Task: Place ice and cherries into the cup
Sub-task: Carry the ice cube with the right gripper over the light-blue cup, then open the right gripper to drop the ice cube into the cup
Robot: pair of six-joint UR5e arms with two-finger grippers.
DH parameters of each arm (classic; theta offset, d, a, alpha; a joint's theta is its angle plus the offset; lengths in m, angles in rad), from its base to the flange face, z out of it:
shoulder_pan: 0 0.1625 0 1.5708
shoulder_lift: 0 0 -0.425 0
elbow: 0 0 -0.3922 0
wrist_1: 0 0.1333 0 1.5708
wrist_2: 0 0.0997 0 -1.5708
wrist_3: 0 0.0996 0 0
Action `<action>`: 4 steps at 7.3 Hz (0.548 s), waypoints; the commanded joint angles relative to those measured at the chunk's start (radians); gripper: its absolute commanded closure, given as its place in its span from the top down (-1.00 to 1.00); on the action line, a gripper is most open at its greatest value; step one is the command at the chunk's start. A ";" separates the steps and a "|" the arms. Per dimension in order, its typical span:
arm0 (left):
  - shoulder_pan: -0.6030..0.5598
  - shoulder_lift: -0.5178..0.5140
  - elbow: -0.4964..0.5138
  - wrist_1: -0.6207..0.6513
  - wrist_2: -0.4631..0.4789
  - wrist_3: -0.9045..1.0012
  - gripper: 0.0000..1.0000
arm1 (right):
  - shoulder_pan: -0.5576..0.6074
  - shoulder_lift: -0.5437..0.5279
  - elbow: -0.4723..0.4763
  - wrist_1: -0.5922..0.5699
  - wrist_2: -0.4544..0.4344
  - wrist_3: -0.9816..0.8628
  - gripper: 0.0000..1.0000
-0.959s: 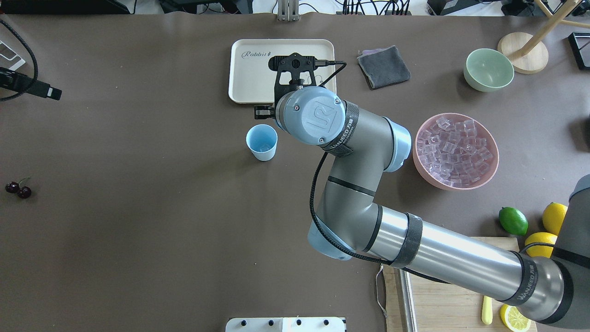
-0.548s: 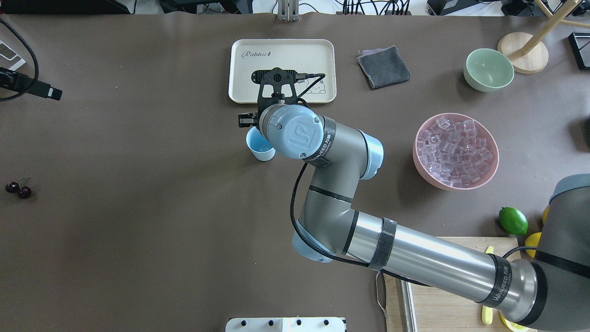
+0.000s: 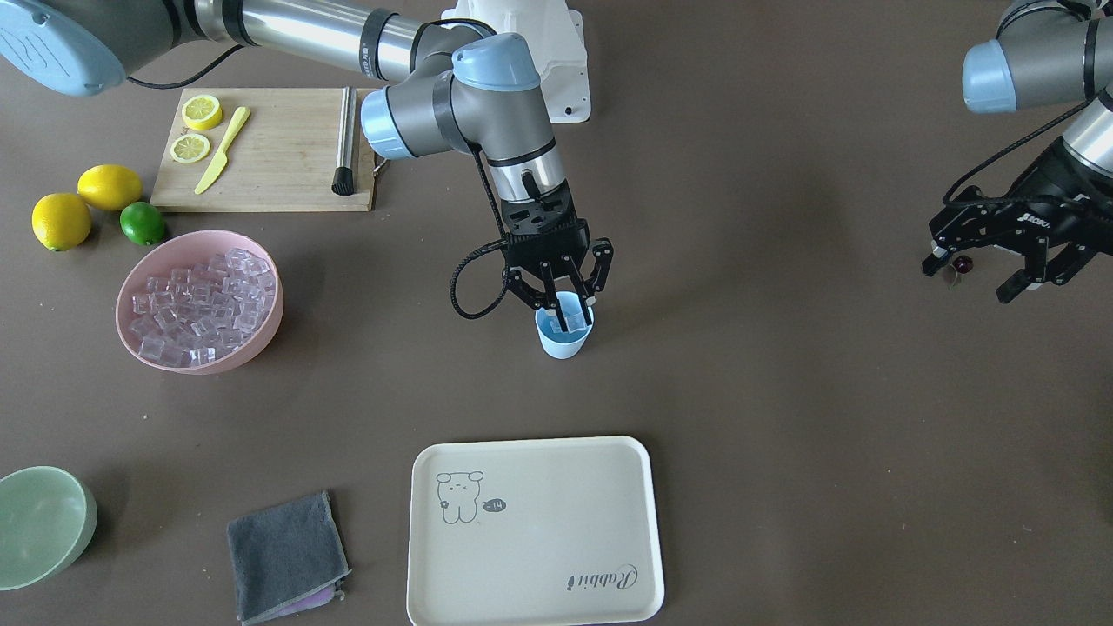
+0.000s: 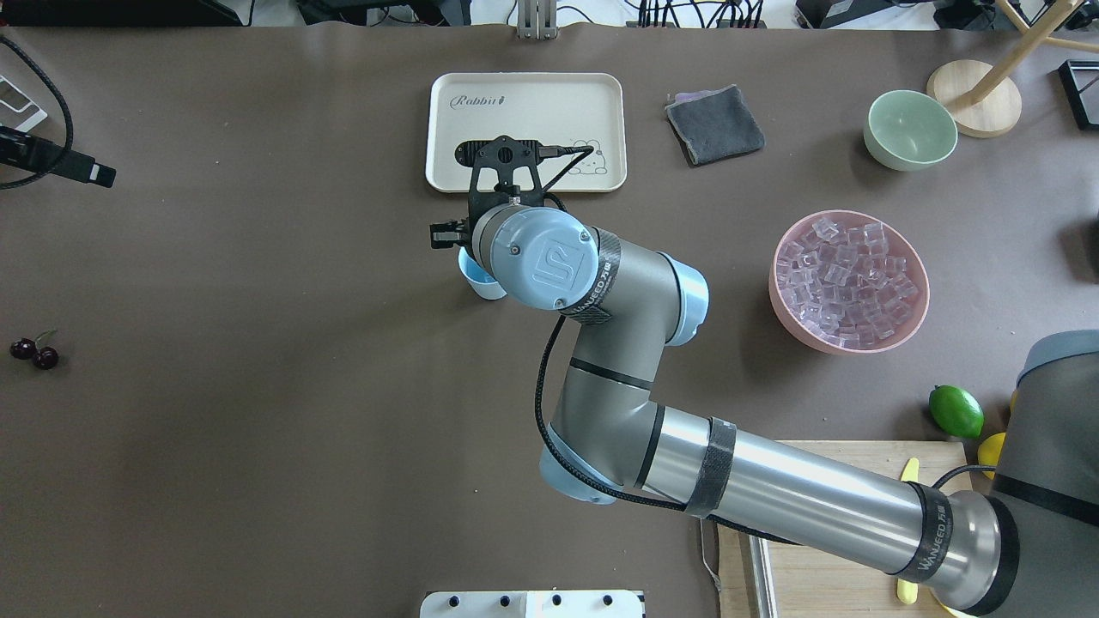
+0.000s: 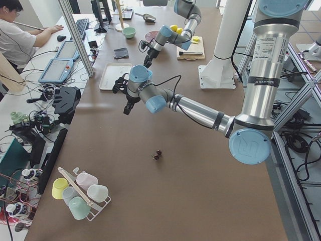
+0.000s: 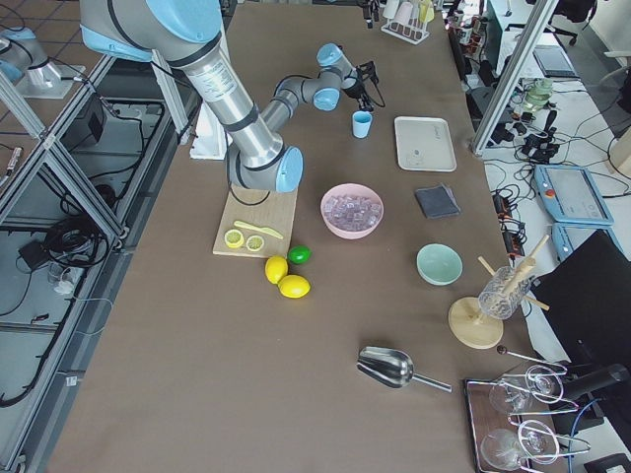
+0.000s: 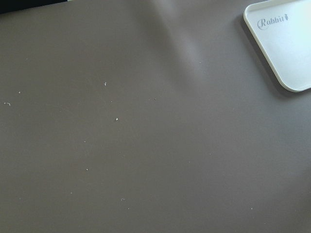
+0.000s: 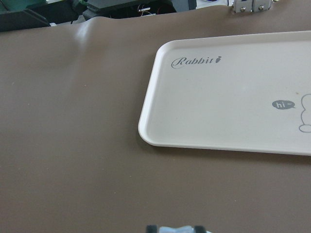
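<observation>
Pressed close together, the jaws of the right gripper (image 3: 563, 311) hang just above the mouth of the cup (image 3: 563, 342). On my right wrist feed I can make out a pale, glassy ice cube (image 8: 176, 228) pinched between them at the very bottom edge. I cannot see past the fingers to the bottom of the cup. The cup stands upright on the brown table, with the cream tray (image 3: 539, 539) near it on the side away from the robot. The rest of the ice (image 3: 196, 300) is heaped in the pink bowl (image 3: 252, 343), well off to the cup's right-arm side.

The left gripper (image 3: 972, 276) hangs with its jaws spread wide and nothing between them, far from the cup on the opposite side. My side camera shows it held high above the table. The cherries (image 4: 33, 350) lie on the bare table, well apart from the cup on that same left-arm side. In the front view one of them peeks through the gap below the left gripper.
</observation>
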 commanded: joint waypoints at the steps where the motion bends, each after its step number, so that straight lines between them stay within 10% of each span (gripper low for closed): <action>1: 0.000 0.000 0.001 0.000 0.000 0.000 0.98 | -0.011 -0.035 0.026 0.000 0.001 -0.005 -1.00; 2: 0.000 0.000 0.001 0.000 0.000 0.000 0.98 | -0.020 -0.049 0.054 0.000 0.011 -0.003 0.24; 3: 0.000 0.000 -0.001 0.000 0.000 0.000 0.98 | -0.025 -0.050 0.072 0.000 0.013 0.009 0.99; 4: 0.000 0.000 -0.001 0.002 -0.001 0.000 0.98 | -0.020 -0.055 0.092 -0.023 0.048 0.009 1.00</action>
